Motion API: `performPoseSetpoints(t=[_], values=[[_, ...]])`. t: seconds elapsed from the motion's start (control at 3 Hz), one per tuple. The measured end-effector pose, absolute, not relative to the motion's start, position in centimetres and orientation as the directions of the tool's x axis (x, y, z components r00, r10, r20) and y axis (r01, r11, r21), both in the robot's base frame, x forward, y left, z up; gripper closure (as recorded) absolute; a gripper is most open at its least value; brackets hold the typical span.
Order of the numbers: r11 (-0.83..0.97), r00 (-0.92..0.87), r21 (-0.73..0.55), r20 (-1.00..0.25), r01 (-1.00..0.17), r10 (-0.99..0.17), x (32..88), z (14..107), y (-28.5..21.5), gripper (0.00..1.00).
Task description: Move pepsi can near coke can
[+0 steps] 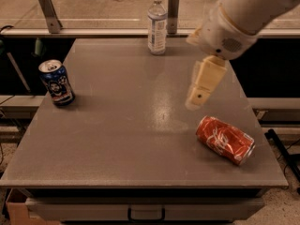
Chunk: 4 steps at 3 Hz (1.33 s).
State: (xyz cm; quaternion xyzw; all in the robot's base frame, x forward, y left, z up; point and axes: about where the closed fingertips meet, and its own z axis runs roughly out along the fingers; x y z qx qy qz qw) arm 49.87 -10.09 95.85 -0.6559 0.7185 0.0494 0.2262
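Observation:
The pepsi can (56, 82), dark blue with a silver top, stands upright near the left edge of the grey table (126, 144). The coke can (225, 140), red with white script, lies on its side at the front right of the table. My gripper (194, 101) hangs from the cream arm that comes in from the upper right. It is over the right middle of the table, just above and left of the coke can and far to the right of the pepsi can. It holds nothing that I can see.
A clear plastic bottle (157, 23) with a white cap stands at the table's back edge. Two metal posts (48, 8) rise from the ledge behind the table. A drawer handle (146, 214) sits under the front edge. Cables lie on the floor at the right.

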Motion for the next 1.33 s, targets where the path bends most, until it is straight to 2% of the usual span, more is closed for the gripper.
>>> performPoseSetpoints(t=[0.33,0.67,1.0,1.33], values=[[0.054,0.061,-0.218,-0.487,-0.974,-0.871,52.1,97.0,-2.2,0.0],[0.055,0.06,-0.218,-0.487,-0.974,-0.871,52.1,97.0,-2.2,0.0],[0.068,0.058,-0.211,-0.538,-0.975,-0.841,53.0,95.9,-0.6,0.0],[0.052,0.084,-0.196,-0.627,-0.979,-0.775,55.1,94.5,3.7,0.0]])
